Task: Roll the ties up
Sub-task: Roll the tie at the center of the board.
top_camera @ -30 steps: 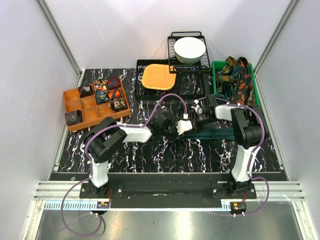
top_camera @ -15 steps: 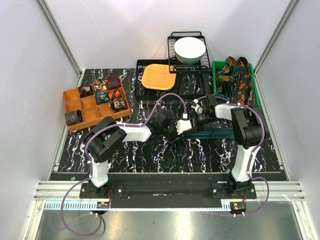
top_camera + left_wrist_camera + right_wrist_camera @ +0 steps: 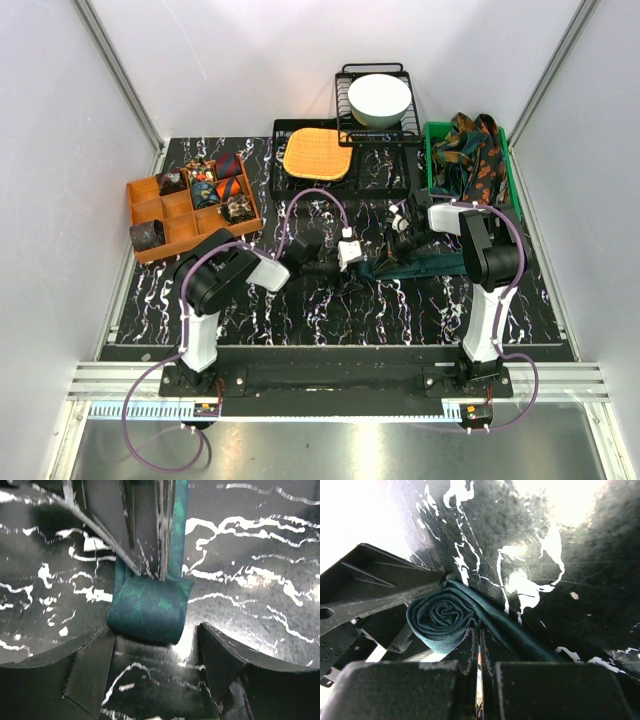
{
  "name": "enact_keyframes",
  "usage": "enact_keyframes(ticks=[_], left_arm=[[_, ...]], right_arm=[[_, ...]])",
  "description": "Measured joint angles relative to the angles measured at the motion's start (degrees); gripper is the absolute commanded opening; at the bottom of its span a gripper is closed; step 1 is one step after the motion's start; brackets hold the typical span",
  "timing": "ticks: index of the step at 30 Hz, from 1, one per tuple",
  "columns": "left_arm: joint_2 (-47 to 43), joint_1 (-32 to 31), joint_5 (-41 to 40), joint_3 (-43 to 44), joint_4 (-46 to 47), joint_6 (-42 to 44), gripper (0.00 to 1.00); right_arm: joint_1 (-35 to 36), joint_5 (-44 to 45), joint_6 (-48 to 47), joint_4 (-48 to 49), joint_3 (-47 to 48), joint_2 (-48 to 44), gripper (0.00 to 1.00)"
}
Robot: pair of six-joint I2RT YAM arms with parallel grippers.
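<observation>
A dark teal tie (image 3: 432, 265) lies on the marbled table, its left end rolled into a coil (image 3: 149, 607). In the right wrist view the coil (image 3: 441, 616) shows its spiral, and the loose tail (image 3: 520, 641) runs off to the lower right. My left gripper (image 3: 154, 632) is open, one finger (image 3: 90, 665) on each side just short of the coil and nothing between them. My right gripper (image 3: 480, 632) is shut, its tips against the tie where the tail leaves the coil. From above, the left gripper (image 3: 366, 267) and right gripper (image 3: 398, 240) meet at that coil.
An orange divided tray (image 3: 150, 197) at the left holds several rolled ties, with a dark coil (image 3: 148, 235) in its front compartment. A green bin (image 3: 505, 165) at the back right holds patterned ties. Black racks at the back carry an orange woven mat (image 3: 318, 153) and a white bowl (image 3: 378, 100).
My left gripper has opened and drawn back to the left, letting go of the coil. The right gripper has shut at the coil and shifted slightly left.
</observation>
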Motion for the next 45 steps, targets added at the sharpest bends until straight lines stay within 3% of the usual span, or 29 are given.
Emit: enact_keyframes(ticks=[9, 16, 21, 25, 33, 34, 40, 45], left_arm=[[5.86, 0.09, 1.75, 0.09, 13.53, -4.13, 0.71], [6.78, -0.20, 2.25, 1.09, 13.88, -3.98, 0.73], [6.23, -0.24, 3.37, 1.99, 11.23, -1.20, 0.69], [6.12, -0.24, 4.94, 3.89, 7.56, 0.66, 0.61], [6.14, -0.39, 7.10, 7.85, -0.28, 4.04, 0.28], [6.14, -0.39, 7.30, 7.93, -0.59, 4.44, 0.25], [6.08, -0.37, 7.43, 7.67, -0.57, 4.87, 0.17], [5.95, -0.33, 7.58, 6.29, 1.36, 4.87, 0.17]], right_arm=[[-0.02, 0.13, -0.55, -2.45, 1.38, 0.96, 0.00], [-0.02, 0.11, -1.70, -3.08, 1.86, 1.18, 0.00], [0.00, 0.11, -3.48, -4.33, 2.71, 1.66, 0.00], [0.15, 0.07, -4.52, -5.25, 3.34, 1.99, 0.00], [0.26, 0.09, -5.46, -5.68, 3.67, 2.10, 0.00], [0.26, 0.09, -5.46, -5.77, 3.69, 2.10, 0.04], [-0.37, 0.17, -5.62, -6.69, 3.96, 1.55, 0.19], [-3.67, 0.68, -6.01, -6.99, 3.96, -0.13, 0.18]])
